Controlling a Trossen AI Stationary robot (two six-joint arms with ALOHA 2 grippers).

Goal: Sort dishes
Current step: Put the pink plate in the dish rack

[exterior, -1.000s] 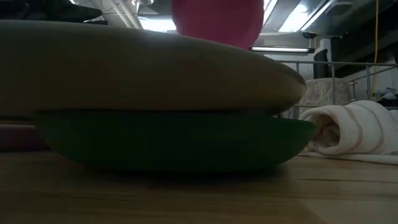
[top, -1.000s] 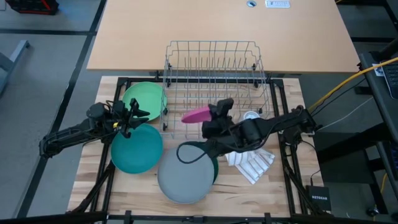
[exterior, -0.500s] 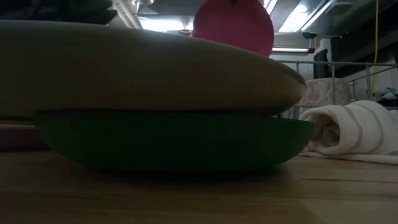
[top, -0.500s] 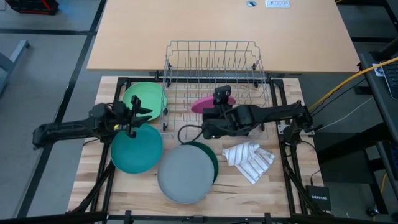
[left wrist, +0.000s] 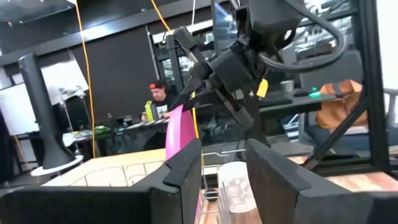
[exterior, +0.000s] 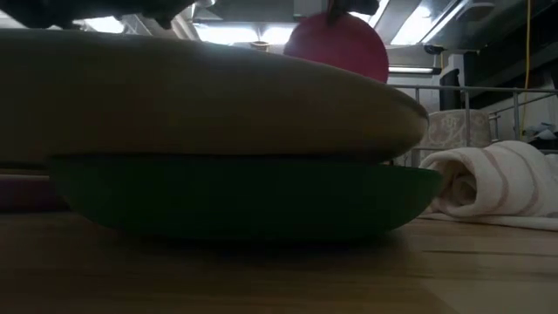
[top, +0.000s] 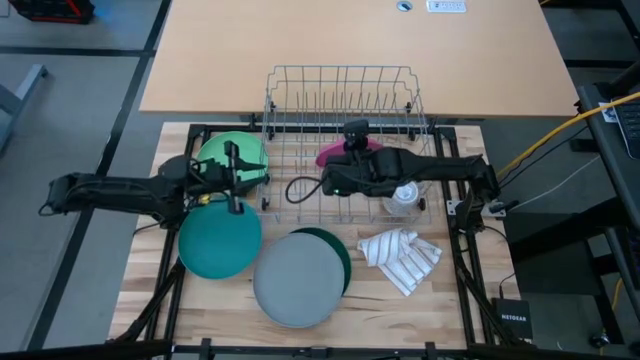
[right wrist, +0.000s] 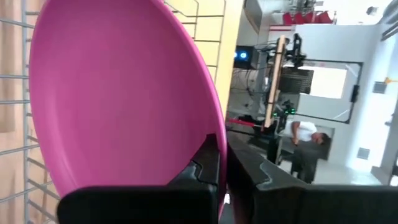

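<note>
A pink plate [top: 333,155] stands on edge over the wire dish rack [top: 345,100], with my right gripper [top: 345,160] shut on it. My left gripper [top: 236,180] hovers open with nothing between its fingers, just near the light green plate [top: 228,152] that lies flat on the table by the rack's left side. A teal plate [top: 220,240] lies in front of it. A grey plate [top: 297,280] sits right side up on a dark green one [top: 343,255]. The low view shows this stack [exterior: 244,196] close up, with the pink plate [exterior: 340,48] behind it. My right gripper pinches the pink plate's rim [right wrist: 213,146] between its two fingers, one finger on each face. The fingers come slanting down from the table's right side. The plate [left wrist: 179,130] hangs on edge below them over the rack; its lower edge is hidden.
A white striped cloth [top: 402,258] lies crumpled at the front right. A small clear glass cup [top: 405,195] stands in the rack's right part. The wooden table top [top: 200,300] shows bare at the front left.
My right gripper has carried the pink plate toward the table's far edge, from over the rack's front part to farther back over it, and has rolled, so the plate stands more upright. My left gripper has risen, rolled and moved a little toward the rack.
</note>
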